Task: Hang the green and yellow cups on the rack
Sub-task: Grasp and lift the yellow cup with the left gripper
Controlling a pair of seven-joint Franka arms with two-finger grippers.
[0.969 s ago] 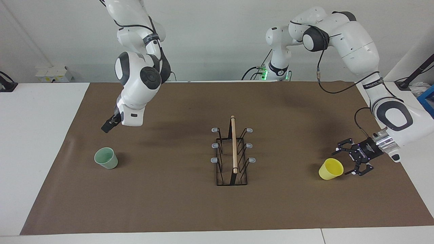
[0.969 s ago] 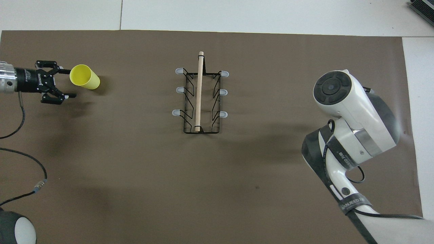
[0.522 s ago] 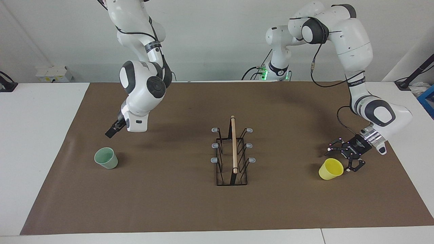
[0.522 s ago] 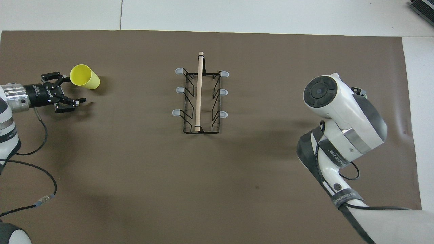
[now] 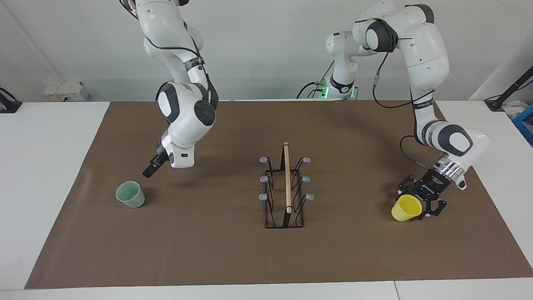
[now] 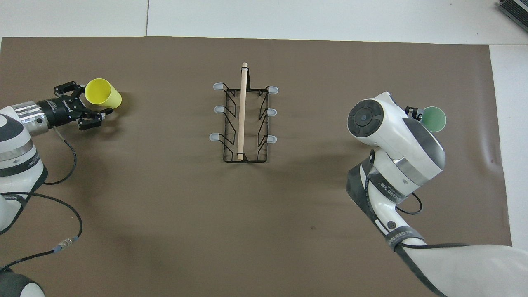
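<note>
Two open grippers we see: left gripper (image 5: 420, 203) straddling the yellow cup (image 5: 405, 208), right gripper (image 5: 149, 171) above the green cup (image 5: 130, 194), rack (image 5: 285, 192) between.

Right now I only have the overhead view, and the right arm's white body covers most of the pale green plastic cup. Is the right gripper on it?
Observer: No. The right gripper hangs in the air over the brown mat, above and beside the pale green plastic cup, clear of it.
Operator: Cup upright?
Observer: Yes, it stands mouth up on the mat.
Operator: Left gripper height?
Observer: The left gripper is down level with the bright yellow plastic cup, fingers open. That cup stands on the mat, not lifted.
</note>
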